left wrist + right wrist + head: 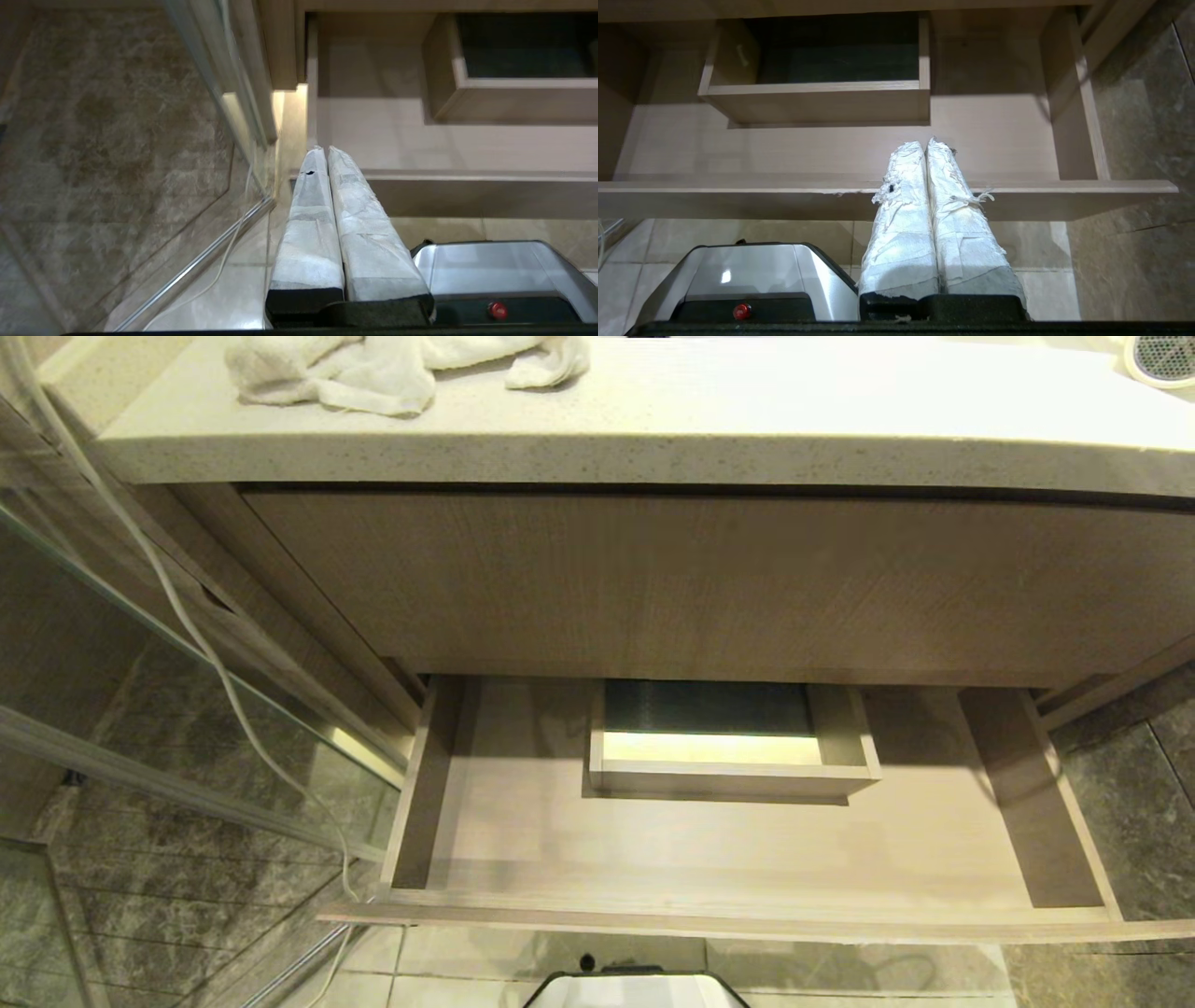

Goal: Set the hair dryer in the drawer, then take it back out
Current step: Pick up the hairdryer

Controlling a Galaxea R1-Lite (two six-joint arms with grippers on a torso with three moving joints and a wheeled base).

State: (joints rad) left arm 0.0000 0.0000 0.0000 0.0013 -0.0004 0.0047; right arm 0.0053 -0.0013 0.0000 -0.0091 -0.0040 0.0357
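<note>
Small white hair dryer [1160, 358]: at the worktop's far right corner, cut by the head view's edge; only a round dark mesh grille shows.
Crumpled white towel [392, 369]: far part cropped by the top edge.
Light-brown wood-grain drawer [747, 919]: back hidden under the taller front panel [709, 579].
Thin white cord [201, 635]: both ends run beyond view.

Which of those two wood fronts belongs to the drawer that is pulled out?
The low light-brown wood-grain drawer at the bottom is out, its inside showing; the taller wood-grain front panel above stays shut.
</note>
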